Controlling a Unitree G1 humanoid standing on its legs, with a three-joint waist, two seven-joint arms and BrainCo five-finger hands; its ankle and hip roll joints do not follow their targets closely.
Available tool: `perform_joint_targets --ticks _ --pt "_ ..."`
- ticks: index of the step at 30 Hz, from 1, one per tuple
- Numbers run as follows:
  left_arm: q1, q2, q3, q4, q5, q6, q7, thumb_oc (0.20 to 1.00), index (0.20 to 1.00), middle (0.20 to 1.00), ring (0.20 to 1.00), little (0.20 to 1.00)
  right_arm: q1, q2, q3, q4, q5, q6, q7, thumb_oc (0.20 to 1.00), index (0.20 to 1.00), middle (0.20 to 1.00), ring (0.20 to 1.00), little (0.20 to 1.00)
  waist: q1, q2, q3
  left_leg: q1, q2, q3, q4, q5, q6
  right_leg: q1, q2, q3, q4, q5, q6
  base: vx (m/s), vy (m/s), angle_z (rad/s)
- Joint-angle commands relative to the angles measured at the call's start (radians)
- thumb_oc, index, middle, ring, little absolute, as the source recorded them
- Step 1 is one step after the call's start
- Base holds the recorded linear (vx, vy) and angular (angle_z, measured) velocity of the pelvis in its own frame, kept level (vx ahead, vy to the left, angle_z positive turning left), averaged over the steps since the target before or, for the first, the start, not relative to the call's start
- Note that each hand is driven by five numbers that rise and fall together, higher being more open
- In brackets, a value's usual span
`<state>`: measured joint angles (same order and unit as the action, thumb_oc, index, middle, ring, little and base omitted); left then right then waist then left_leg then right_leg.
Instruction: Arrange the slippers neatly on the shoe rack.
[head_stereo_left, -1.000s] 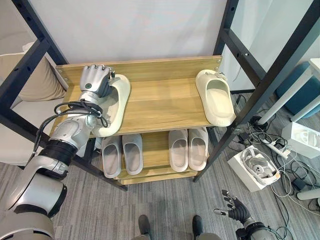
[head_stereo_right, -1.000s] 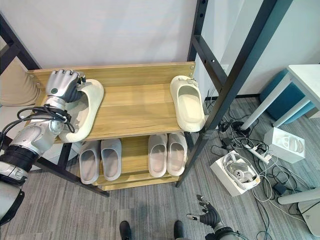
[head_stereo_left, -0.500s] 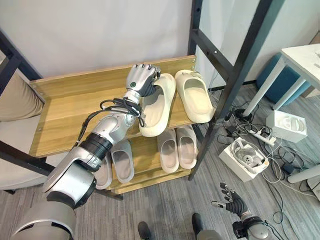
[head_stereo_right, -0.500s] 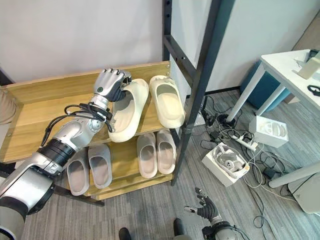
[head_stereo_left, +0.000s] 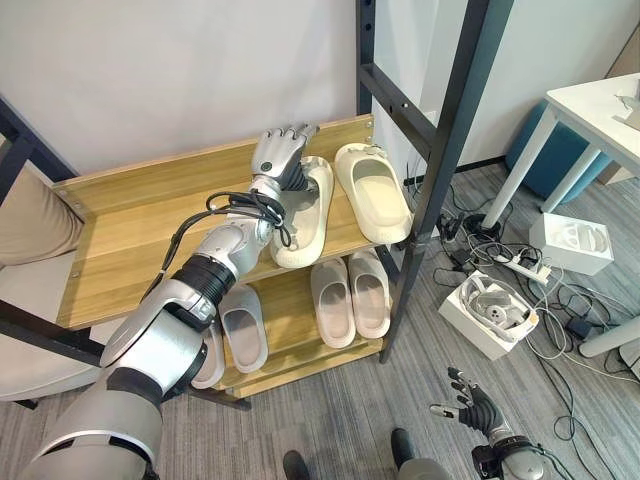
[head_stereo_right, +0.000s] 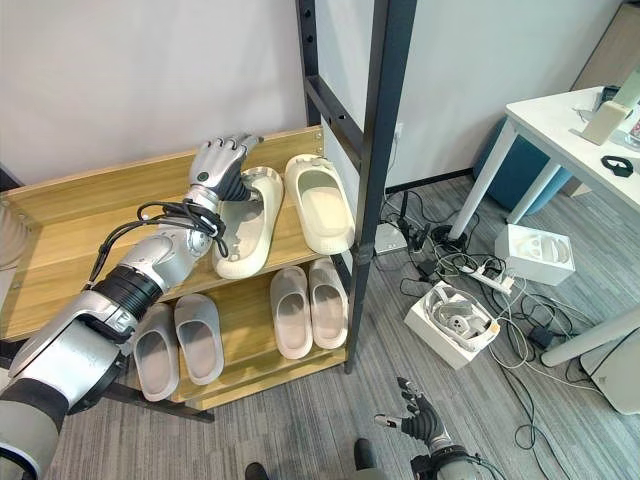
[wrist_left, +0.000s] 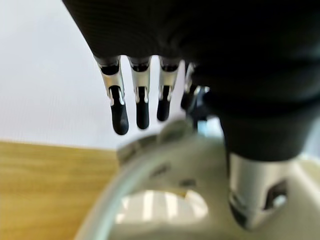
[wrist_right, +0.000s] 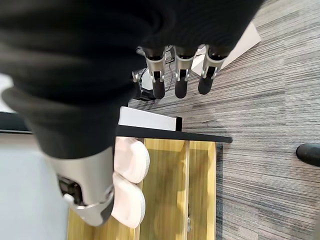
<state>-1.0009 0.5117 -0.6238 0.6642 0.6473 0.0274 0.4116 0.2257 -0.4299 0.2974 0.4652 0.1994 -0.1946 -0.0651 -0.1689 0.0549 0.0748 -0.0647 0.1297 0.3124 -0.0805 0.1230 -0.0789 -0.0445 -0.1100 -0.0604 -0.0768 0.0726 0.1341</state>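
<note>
Two cream slippers lie side by side at the right end of the wooden top shelf (head_stereo_left: 130, 230). On the toe end of the inner slipper (head_stereo_left: 303, 220) rests my left hand (head_stereo_left: 278, 156), open, its fingers (wrist_left: 119, 117) straight and pointing at the wall. The slipper's strap (wrist_left: 150, 165) shows just past them in the left wrist view. The outer slipper (head_stereo_left: 375, 190) lies untouched beside the black post. Low over the floor hangs my right hand (head_stereo_left: 470, 408), open with fingers (wrist_right: 159, 82) spread and holding nothing.
The lower shelf holds a grey pair (head_stereo_left: 243, 338) and a pale pair (head_stereo_left: 350, 295). A black frame post (head_stereo_left: 430, 200) stands at the rack's right end. A white box (head_stereo_left: 495, 315), cables and a white table (head_stereo_left: 600, 100) are on the right.
My left hand carried the cream slipper from the shelf's left end to beside the other slipper, then straightened its fingers off it. The camera turned right.
</note>
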Motion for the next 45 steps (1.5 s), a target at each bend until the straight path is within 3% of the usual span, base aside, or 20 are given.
perform_joint_targets --ticks 1,8,11,12,15,16,17,20,21,29,34,35,37,39,43,45 --pt "-0.088 0.006 0.138 0.002 -0.056 -0.002 0.05 1.0 1.0 1.0 1.0 1.0 0.016 0.025 -0.014 -0.03 0.022 -0.036 -0.019 1.0 1.0 1.0 1.0 1.0 0.034 -0.054 -0.015 0.065 -0.003 -0.055 -0.007 -0.071 -0.05 0.004 0.003 -0.111 0.0 -0.014 0.045 0.0 -0.016 0.14" --pt "0.067 0.039 0.271 -0.226 -0.112 -0.052 0.067 1.0 1.0 1.0 1.0 1.0 -0.016 0.042 0.001 -0.021 0.004 -0.023 -0.011 1.0 1.0 1.0 1.0 1.0 0.072 -0.059 -0.022 0.064 -0.006 -0.082 -0.007 -0.069 -0.053 0.025 0.004 -0.137 -0.004 -0.02 0.037 0.0 -0.002 0.16" --pt "0.146 0.026 0.325 -0.303 -0.206 -0.097 0.046 1.0 1.0 1.0 1.0 1.0 -0.021 0.048 0.0 -0.02 0.002 -0.02 -0.01 1.0 1.0 1.0 1.0 1.0 0.083 -0.059 -0.023 0.063 -0.008 -0.089 -0.007 -0.068 -0.053 0.029 0.003 -0.144 -0.005 -0.019 0.035 0.0 0.005 0.11" --pt "0.248 -0.028 0.369 -0.367 -0.445 -0.174 -0.036 1.0 1.0 1.0 1.0 1.0 -0.028 0.059 -0.015 -0.008 -0.008 -0.004 -0.013 1.0 1.0 1.0 1.0 1.0 0.096 -0.06 -0.024 0.063 -0.011 -0.095 -0.007 -0.064 -0.051 0.032 0.002 -0.149 -0.005 -0.018 0.032 0.0 0.016 0.07" --pt "0.319 -0.089 0.371 -0.385 -0.739 -0.228 -0.126 1.0 1.0 1.0 1.0 1.0 -0.028 0.068 -0.026 -0.003 -0.014 0.016 -0.012 1.0 1.0 1.0 1.0 1.0 0.103 -0.056 -0.024 0.063 -0.013 -0.101 -0.007 -0.062 -0.047 0.036 0.001 -0.156 -0.005 -0.015 0.03 -0.01 0.014 0.1" --pt "0.319 -0.089 0.371 -0.385 -0.739 -0.228 -0.126 1.0 1.0 1.0 1.0 1.0 -0.028 0.068 -0.026 -0.003 -0.014 0.016 -0.012 1.0 1.0 1.0 1.0 1.0 0.103 -0.056 -0.024 0.063 -0.013 -0.101 -0.007 -0.062 -0.047 0.036 0.001 -0.156 -0.005 -0.015 0.03 -0.01 0.023 0.12" --pt "0.36 -0.111 0.319 -0.411 -0.981 -0.231 -0.234 1.0 1.0 1.0 1.0 1.0 -0.034 0.063 -0.038 -0.008 -0.015 0.033 -0.011 1.0 1.0 1.0 1.0 1.0 0.107 -0.05 -0.023 0.06 -0.016 -0.107 -0.007 -0.059 -0.044 0.036 -0.001 -0.162 -0.005 -0.012 0.03 -0.01 0.017 0.09" --pt "0.376 -0.093 0.274 -0.433 -1.103 -0.212 -0.313 1.0 1.0 1.0 1.0 1.0 -0.038 0.062 -0.044 -0.016 -0.019 0.043 -0.007 1.0 1.0 1.0 1.0 1.0 0.108 -0.046 -0.022 0.059 -0.017 -0.11 -0.007 -0.059 -0.042 0.037 -0.003 -0.164 -0.007 -0.01 0.031 -0.01 0.027 0.06" --pt "0.368 -0.083 0.189 -0.416 -1.298 -0.17 -0.369 1.0 1.0 1.0 1.0 1.0 -0.047 0.054 -0.029 -0.03 -0.017 0.058 -0.001 1.0 1.0 1.0 1.0 1.0 0.106 -0.04 -0.021 0.06 -0.019 -0.109 -0.007 -0.059 -0.036 0.036 -0.005 -0.164 -0.006 -0.007 0.032 -0.01 0.033 0.02" --pt "0.342 -0.029 0.027 -0.447 -1.439 -0.107 -0.429 1.0 1.0 1.0 1.0 1.0 -0.04 0.024 0.016 -0.047 -0.011 0.066 0.018 1.0 1.0 1.0 1.0 1.0 0.093 -0.04 -0.019 0.064 -0.022 -0.105 -0.007 -0.061 -0.029 0.033 -0.008 -0.157 -0.003 -0.001 0.037 0.0 0.004 0.0" --pt "0.319 -0.078 -0.022 -0.432 -1.428 -0.095 -0.425 1.0 1.0 1.0 1.0 1.0 -0.034 0.017 0.032 -0.044 -0.008 0.066 0.019 1.0 1.0 1.0 1.0 1.0 0.082 -0.041 -0.017 0.065 -0.024 -0.098 -0.007 -0.063 -0.026 0.028 -0.011 -0.148 -0.001 0.001 0.039 0.0 0.0 0.0" --pt "0.302 -0.119 -0.026 -0.412 -1.416 -0.096 -0.416 1.0 1.0 1.0 1.0 1.0 -0.035 0.018 0.037 -0.042 -0.006 0.067 0.018 1.0 1.0 1.0 1.0 1.0 0.077 -0.042 -0.016 0.065 -0.024 -0.097 -0.007 -0.063 -0.025 0.026 -0.012 -0.143 -0.001 0.001 0.039 0.0 0.0 0.0" --pt "0.292 -0.141 -0.022 -0.397 -1.41 -0.098 -0.41 1.0 1.0 1.0 1.0 1.0 -0.035 0.019 0.037 -0.04 -0.007 0.066 0.018 1.0 1.0 1.0 1.0 1.0 0.076 -0.041 -0.016 0.066 -0.024 -0.095 -0.007 -0.064 -0.025 0.024 -0.012 -0.142 -0.001 0.001 0.039 -0.01 0.016 -0.04" --pt "0.26 -0.24 0.033 -0.321 -1.309 -0.13 -0.352 1.0 1.0 1.0 1.0 1.0 -0.033 0.027 0.04 -0.037 -0.007 0.062 0.012 1.0 1.0 1.0 1.0 1.0 0.068 -0.045 -0.015 0.066 -0.025 -0.093 -0.007 -0.066 -0.026 0.021 -0.014 -0.137 -0.001 0.002 0.037 -0.02 0.012 -0.1" --pt "0.278 -0.259 0.096 -0.339 -1.237 -0.175 -0.297 1.0 1.0 1.0 1.0 1.0 -0.03 0.041 0.036 -0.028 -0.011 0.051 0.0 1.0 1.0 1.0 1.0 1.0 0.071 -0.049 -0.014 0.066 -0.025 -0.095 -0.007 -0.065 -0.028 0.022 -0.014 -0.139 -0.003 0.002 0.035 -0.01 -0.004 -0.07" --pt "0.328 -0.255 0.176 -0.429 -1.214 -0.249 -0.27 1.0 1.0 1.0 1.0 1.0 -0.025 0.053 0.033 -0.021 -0.007 0.033 -0.001 1.0 1.0 1.0 1.0 1.0 0.073 -0.056 -0.012 0.064 -0.024 -0.097 -0.007 -0.065 -0.032 0.025 -0.014 -0.142 -0.004 -0.001 0.034 0.0 0.0 0.0"
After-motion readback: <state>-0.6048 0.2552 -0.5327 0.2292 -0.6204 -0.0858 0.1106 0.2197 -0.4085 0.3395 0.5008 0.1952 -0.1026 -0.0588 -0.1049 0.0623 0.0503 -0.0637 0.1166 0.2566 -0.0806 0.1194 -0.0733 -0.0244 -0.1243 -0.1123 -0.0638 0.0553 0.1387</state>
